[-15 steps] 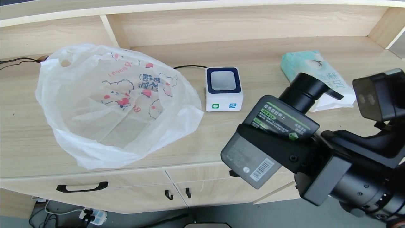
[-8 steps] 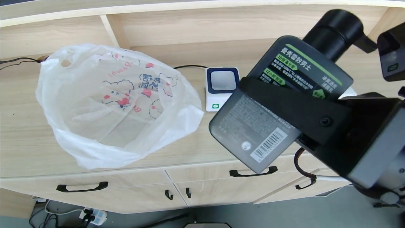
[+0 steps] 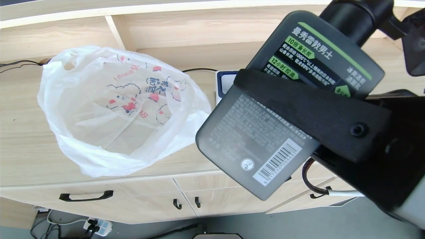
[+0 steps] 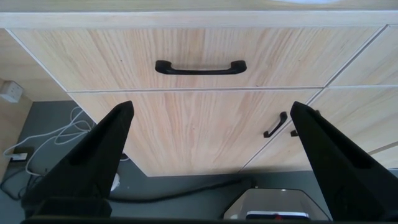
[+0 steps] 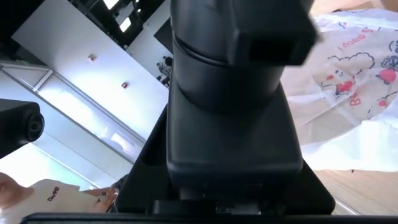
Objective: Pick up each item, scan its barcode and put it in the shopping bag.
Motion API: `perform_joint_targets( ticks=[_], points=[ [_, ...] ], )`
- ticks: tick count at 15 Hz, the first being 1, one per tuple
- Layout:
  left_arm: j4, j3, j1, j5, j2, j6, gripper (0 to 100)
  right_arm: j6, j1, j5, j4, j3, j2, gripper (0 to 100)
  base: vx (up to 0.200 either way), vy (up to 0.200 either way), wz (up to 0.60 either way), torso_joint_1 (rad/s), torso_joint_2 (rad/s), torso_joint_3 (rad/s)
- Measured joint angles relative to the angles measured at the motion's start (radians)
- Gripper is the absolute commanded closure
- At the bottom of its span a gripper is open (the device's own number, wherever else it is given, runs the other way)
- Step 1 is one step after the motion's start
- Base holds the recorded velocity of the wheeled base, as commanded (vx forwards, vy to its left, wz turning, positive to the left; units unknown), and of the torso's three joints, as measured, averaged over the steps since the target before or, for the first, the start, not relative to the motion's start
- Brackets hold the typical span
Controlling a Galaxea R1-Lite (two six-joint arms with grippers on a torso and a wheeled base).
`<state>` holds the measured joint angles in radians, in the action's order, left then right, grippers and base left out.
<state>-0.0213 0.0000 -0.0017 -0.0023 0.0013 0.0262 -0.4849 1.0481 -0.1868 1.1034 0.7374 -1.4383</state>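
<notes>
Bottle point(image 3: 252, 132) is looking rigid, smooth, moderately heavy; right claw point(image 3: 298, 109) is clamping its flat middle, left claw point(image 4: 205, 162) is hanging wide.

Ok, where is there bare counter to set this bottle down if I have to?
Bare counter lies left of the shopping bag, and in a band behind it up to the back panel. The strip between the bag and the front edge is narrow. Between bag and scanner it is crowded. The bottle hides the counter's right side.
</notes>
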Motion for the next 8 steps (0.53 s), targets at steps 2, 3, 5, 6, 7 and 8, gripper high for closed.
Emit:
perform_joint_targets(
  ticks=[2,3,5,6,7,8],
  points=[
    [0.000,0.000,0.000,0.001,0.000,-0.001,0,0.004,0.002,0.004,0.000,0.000,0.000,100,0.000,0.000,0.00,0.000,0.00,0.000],
    [0.000,0.000,0.000,0.000,0.000,-0.001,0,0.016,0.002,0.009,0.000,-0.001,0.000,100,0.000,0.000,0.00,0.000,0.00,0.000],
    [0.001,0.000,0.000,0.000,0.000,-0.001,0,0.073,-0.004,0.022,-0.002,-0.011,-0.001,100,0.000,0.000,0.00,0.000,0.00,0.000],
    [0.002,0.000,0.000,0.000,0.000,-0.001,0,0.127,-0.018,0.055,-0.005,-0.021,-0.006,100,0.000,0.000,0.00,0.000,0.00,0.000],
    [0.002,0.000,0.000,0.000,0.000,-0.001,0,0.245,-0.047,0.121,-0.004,-0.039,-0.015,100,0.000,0.000,0.00,0.000,0.00,0.000],
    [0.002,0.000,0.000,0.000,0.000,-0.001,0,0.381,-0.079,0.223,-0.003,-0.068,-0.026,100,0.000,0.000,0.00,0.000,0.00,0.000]
  ],
)
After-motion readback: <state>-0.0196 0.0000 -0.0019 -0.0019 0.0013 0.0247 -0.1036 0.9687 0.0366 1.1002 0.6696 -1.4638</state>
